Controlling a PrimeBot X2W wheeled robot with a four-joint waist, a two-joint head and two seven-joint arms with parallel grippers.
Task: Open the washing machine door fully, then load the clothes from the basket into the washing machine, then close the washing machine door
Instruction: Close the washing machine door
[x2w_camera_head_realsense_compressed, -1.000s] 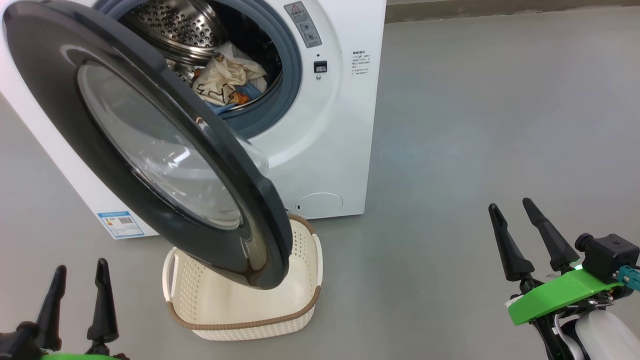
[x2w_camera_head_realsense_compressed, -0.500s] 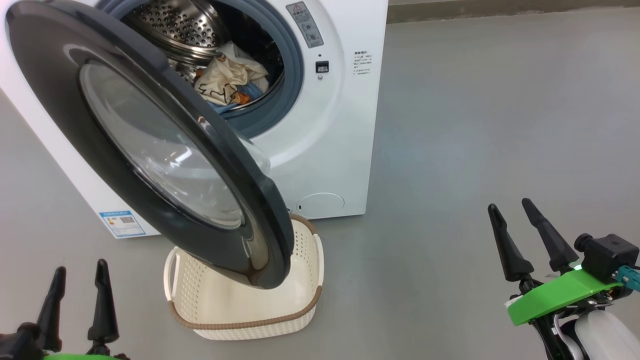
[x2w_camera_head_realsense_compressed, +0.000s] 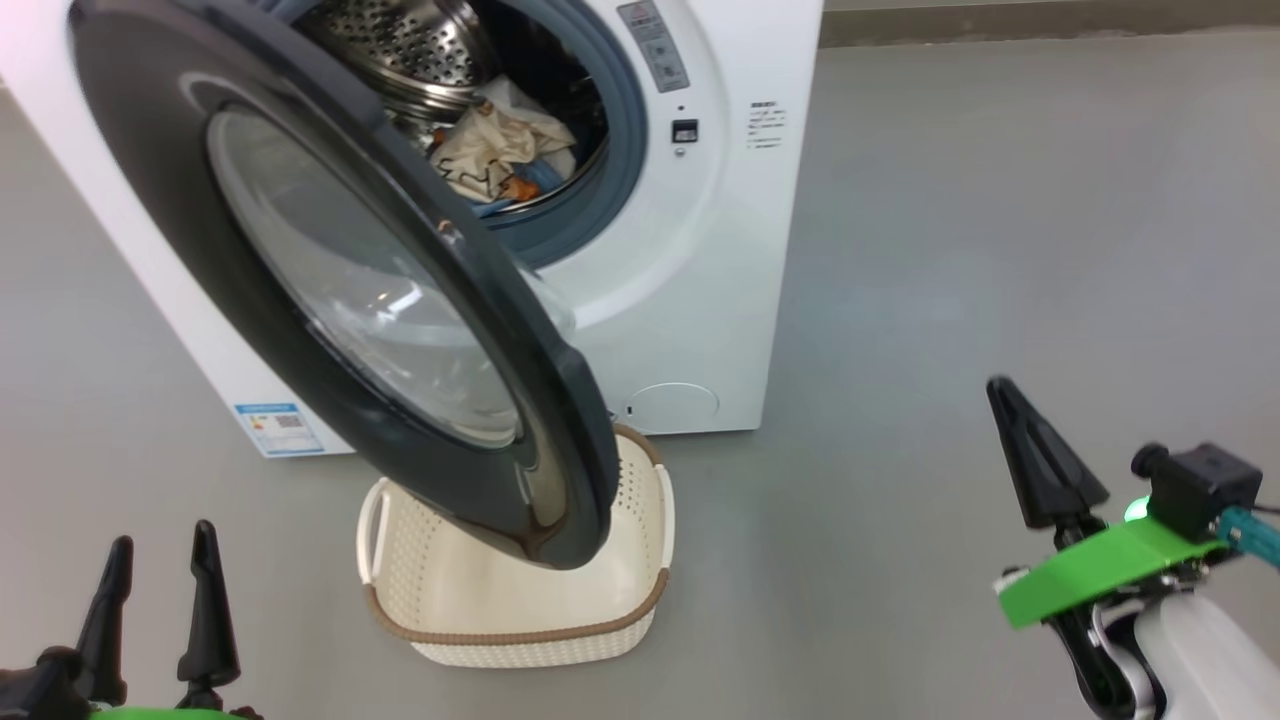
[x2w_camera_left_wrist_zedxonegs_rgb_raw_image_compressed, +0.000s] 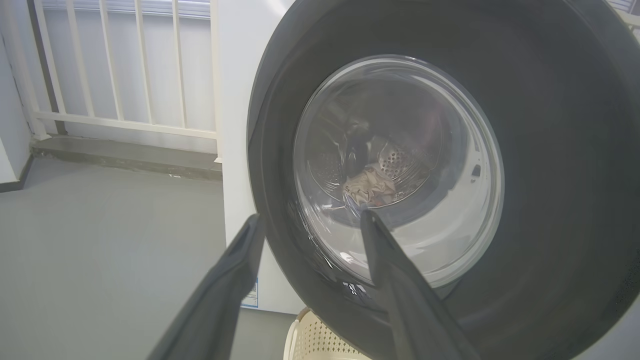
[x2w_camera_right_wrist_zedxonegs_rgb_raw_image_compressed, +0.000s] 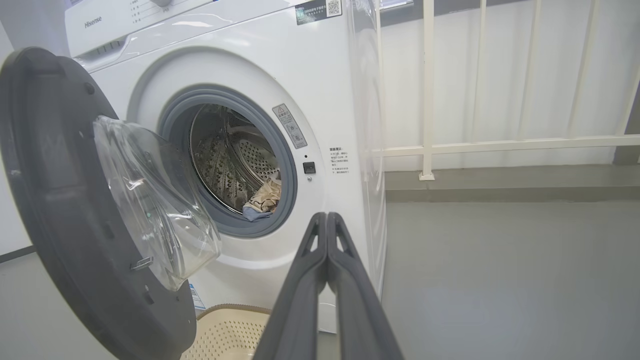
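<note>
The white washing machine (x2w_camera_head_realsense_compressed: 700, 250) stands with its black round door (x2w_camera_head_realsense_compressed: 330, 260) swung out toward me, over the cream basket (x2w_camera_head_realsense_compressed: 520, 600), which looks empty. The clothes (x2w_camera_head_realsense_compressed: 505, 150) lie inside the steel drum, cream cloth on top of blue. My left gripper (x2w_camera_head_realsense_compressed: 160, 555) is open at the lower left, apart from the door; in its wrist view its fingers (x2w_camera_left_wrist_zedxonegs_rgb_raw_image_compressed: 385, 280) straddle the door's left rim. At the lower right, my right gripper (x2w_camera_head_realsense_compressed: 1000, 390) is shut on nothing, its fingers (x2w_camera_right_wrist_zedxonegs_rgb_raw_image_compressed: 327, 235) pressed together and pointing at the machine's front (x2w_camera_right_wrist_zedxonegs_rgb_raw_image_compressed: 310, 100).
Grey floor (x2w_camera_head_realsense_compressed: 1000, 220) spreads to the right of the machine. A white railing (x2w_camera_right_wrist_zedxonegs_rgb_raw_image_compressed: 430, 90) and a low ledge (x2w_camera_right_wrist_zedxonegs_rgb_raw_image_compressed: 500, 182) run behind it. The blue energy label (x2w_camera_head_realsense_compressed: 280, 425) marks the machine's lower left side.
My right gripper has closed from open to shut. The head camera has shifted, so the machine and basket sit further right in the picture.
</note>
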